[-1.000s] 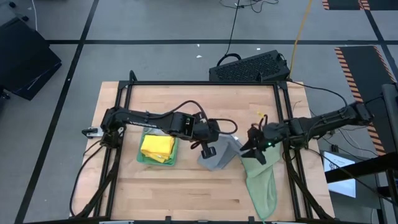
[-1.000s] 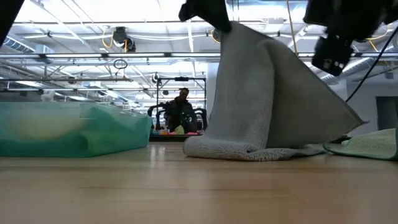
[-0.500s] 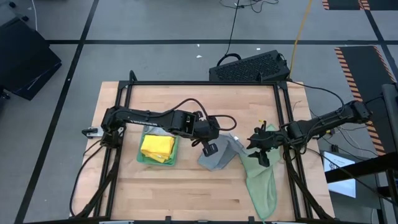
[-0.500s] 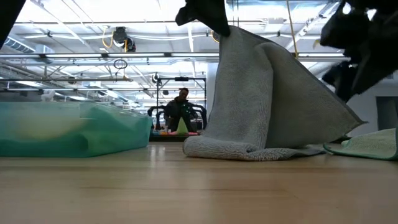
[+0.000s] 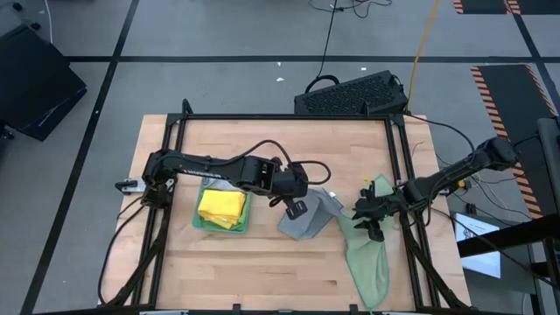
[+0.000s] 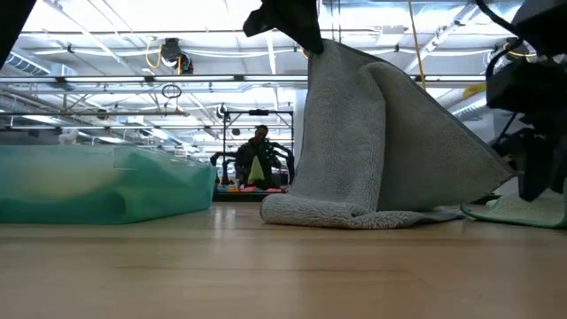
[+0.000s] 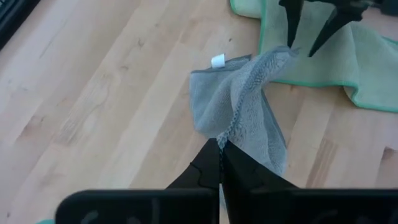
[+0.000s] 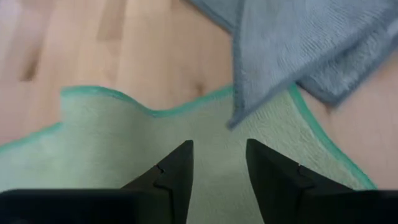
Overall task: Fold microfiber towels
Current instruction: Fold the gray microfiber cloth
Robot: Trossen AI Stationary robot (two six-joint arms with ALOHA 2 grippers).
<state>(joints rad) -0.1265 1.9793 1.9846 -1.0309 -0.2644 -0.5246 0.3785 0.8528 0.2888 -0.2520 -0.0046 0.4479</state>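
Between the two pincers, the grey towel (image 5: 308, 219) hangs in a peak: our left pincer (image 7: 219, 148) is clamped shut on its raised corner, the rest draped to the bench (image 5: 262, 149) below it. The change is on the right: a second ago our right pincer (image 5: 371, 219) hovered well above the towels; now it has pulled back and dropped over the pale sage towel (image 8: 205, 162), fingers (image 8: 176, 169) narrowed but parted, holding nothing. We'd judge it is coming down for the grey cloth's free corner, so the fold isn't closed yet. Behind the left pincer, a yellow towel (image 5: 220, 206) lies folded in a green bin (image 5: 206, 224). The bench is pale wood in a black frame; beyond it, a bright hall with a person (image 6: 258, 155) seated far back.
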